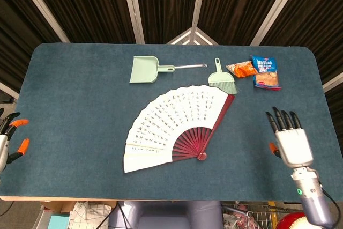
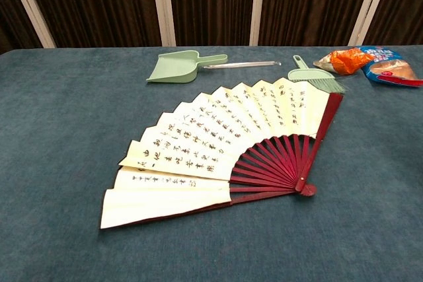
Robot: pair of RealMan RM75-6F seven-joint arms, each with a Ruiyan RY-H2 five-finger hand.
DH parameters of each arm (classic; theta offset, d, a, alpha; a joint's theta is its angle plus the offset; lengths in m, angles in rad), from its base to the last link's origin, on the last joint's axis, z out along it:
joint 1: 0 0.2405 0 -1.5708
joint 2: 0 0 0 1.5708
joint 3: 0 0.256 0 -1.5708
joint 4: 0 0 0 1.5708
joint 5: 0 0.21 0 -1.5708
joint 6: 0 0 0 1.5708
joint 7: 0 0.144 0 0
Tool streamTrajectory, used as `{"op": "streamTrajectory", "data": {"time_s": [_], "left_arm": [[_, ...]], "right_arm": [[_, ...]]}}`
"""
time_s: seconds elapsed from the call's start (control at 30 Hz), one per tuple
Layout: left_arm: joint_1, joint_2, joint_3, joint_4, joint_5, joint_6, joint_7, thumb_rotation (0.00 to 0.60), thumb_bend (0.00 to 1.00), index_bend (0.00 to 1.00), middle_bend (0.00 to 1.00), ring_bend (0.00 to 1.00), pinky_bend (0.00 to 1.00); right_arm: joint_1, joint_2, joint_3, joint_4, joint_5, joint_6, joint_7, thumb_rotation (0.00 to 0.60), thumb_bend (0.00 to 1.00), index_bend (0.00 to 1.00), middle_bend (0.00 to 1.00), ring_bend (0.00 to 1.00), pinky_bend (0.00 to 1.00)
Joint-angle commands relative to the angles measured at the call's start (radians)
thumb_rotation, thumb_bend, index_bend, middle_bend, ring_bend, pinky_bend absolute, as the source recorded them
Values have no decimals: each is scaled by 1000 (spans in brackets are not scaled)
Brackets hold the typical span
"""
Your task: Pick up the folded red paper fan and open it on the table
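The fan (image 1: 172,124) lies spread flat mid-table, held by neither hand. Beyond its far edge are a green dustpan (image 1: 144,69), a small brush (image 1: 222,80) touching the fan's top corner, and two snack bags (image 1: 259,71). Well right of the fan, the right hand (image 1: 290,139) hovers empty, fingers straight. Far left of the fan, the left hand (image 1: 8,140) shows only fingertips, spread and holding nothing.

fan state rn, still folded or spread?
Spread. The fan lies flat on the table, paper leaf fanned wide, red ribs splayed from the pivot. Both the right hand and left hand are clear of it.
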Motion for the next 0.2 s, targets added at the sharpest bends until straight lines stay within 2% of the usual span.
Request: {"op": "streamTrajectory", "data": {"time_s": [0.03, 0.2], "left_arm": [[2, 3, -7, 8, -1, 3, 9, 600, 477, 321, 163, 0, 89], [10, 0, -18, 12, -2, 18, 11, 600, 478, 299, 140, 0, 87]], "right_arm": [[-118, 13, -23, 71, -40, 101, 176, 600, 263, 109, 77, 127, 125], [-167, -18, 2, 131, -50, 155, 211, 600, 263, 109, 77, 127, 125]]}}
